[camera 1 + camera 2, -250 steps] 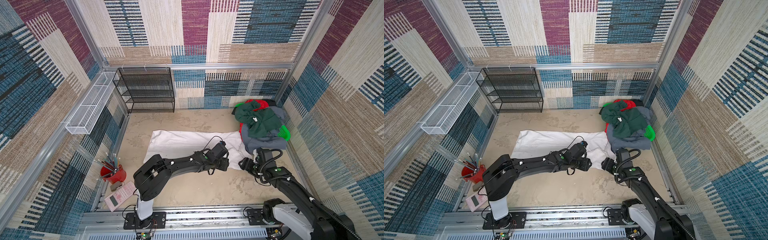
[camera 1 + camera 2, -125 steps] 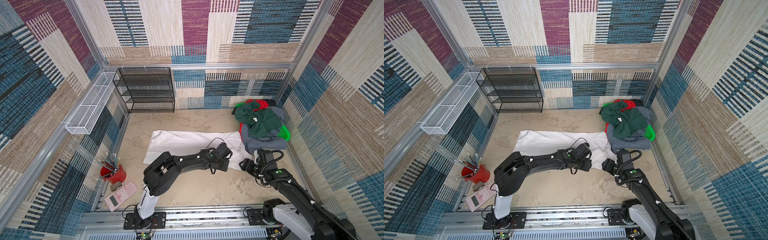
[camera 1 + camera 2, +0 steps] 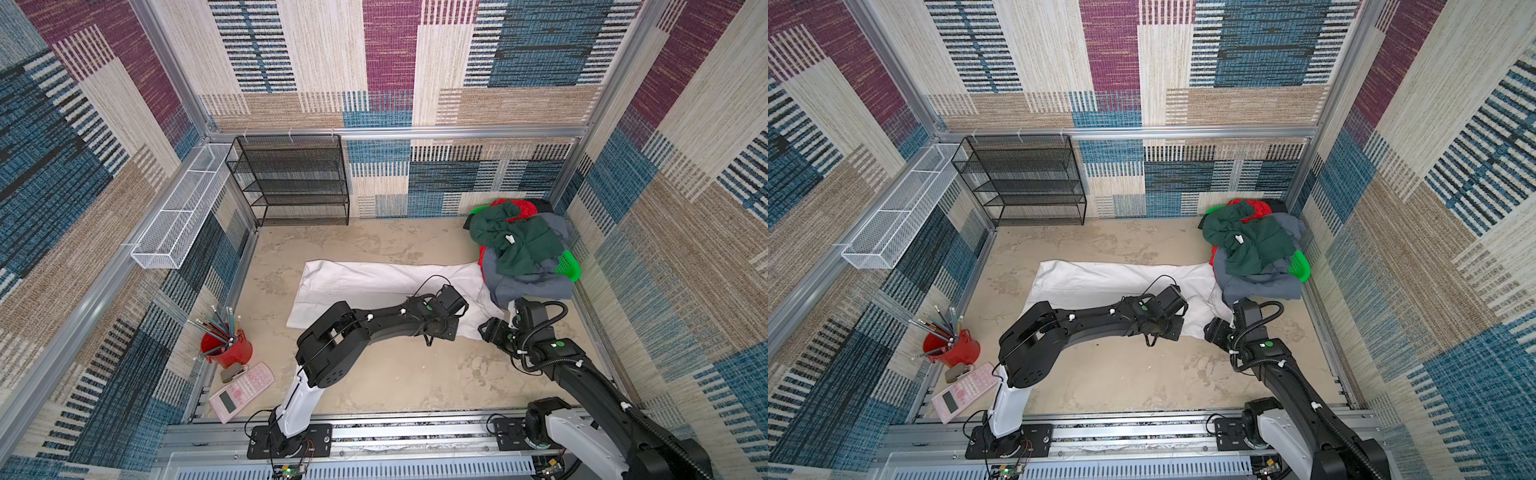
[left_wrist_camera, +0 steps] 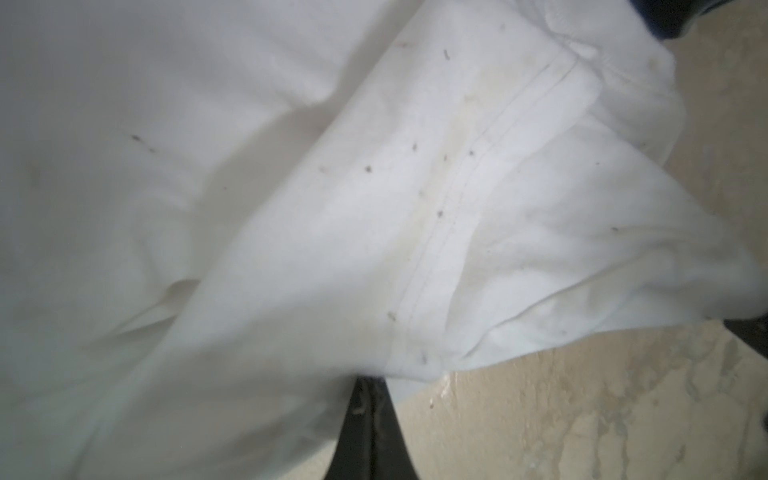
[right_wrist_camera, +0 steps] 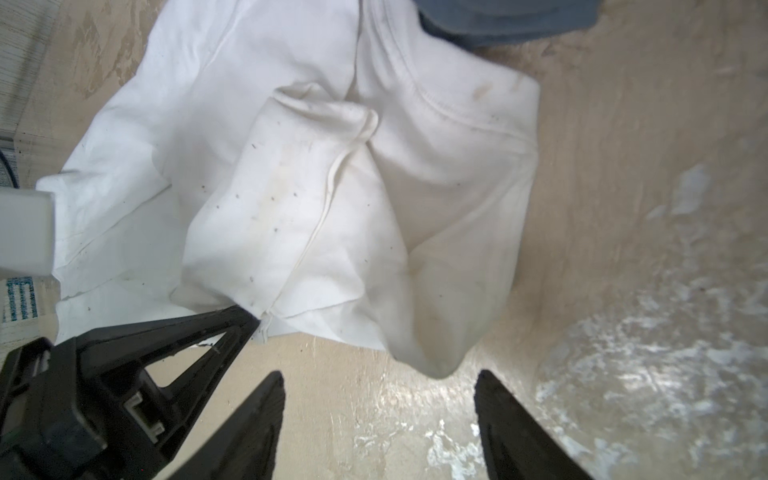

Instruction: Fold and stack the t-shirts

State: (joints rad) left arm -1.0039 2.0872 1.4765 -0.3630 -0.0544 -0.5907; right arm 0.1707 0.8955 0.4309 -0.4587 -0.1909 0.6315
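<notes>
**White t-shirt pinched at one corner; second grip not yet made**

In both top views the white t-shirt (image 3: pixel 374 282) is seen laid out long on the table (image 3: pixel 395 382). One end is overlapped by the pile of t-shirts (image 3: pixel 519 253), dark green, grey-blue and red, heaped on the green basket (image 3: pixel 568 266). The left arm (image 3: pixel 374 328) is stretched low and nearly flat across the shirt, with its wrist turned down at that end. The right arm (image 3: pixel 557 357) is bent in close, with its wrist lowered just beside it. Both sets of jaws are hidden under the wrists here.

In the left wrist view, white cloth with a stitched hem (image 4: pixel 436 232) is draped over the left jaws. Only a dark sliver of them shows, so little can be told of their grip here.

In the right wrist view the left jaws are seen closed on the shirt's seamed edge, which is drawn taut to their tips. The right jaws stand open and empty. A drooping corner of the shirt (image 5: pixel 436 357) hangs just ahead of them, between the line of their tips. The grey-blue t-shirt (image 5: pixel 498 16) lies well beyond.

The step in hand is judged to be a two-point pickup for a fold. The right jaws would best be slid forward along the table until the drooping corner, all layers of it, sits deep between them, and only then closed. Both corners should then be raised level, so that the crease stays straight and the pile is not dragged.
</notes>
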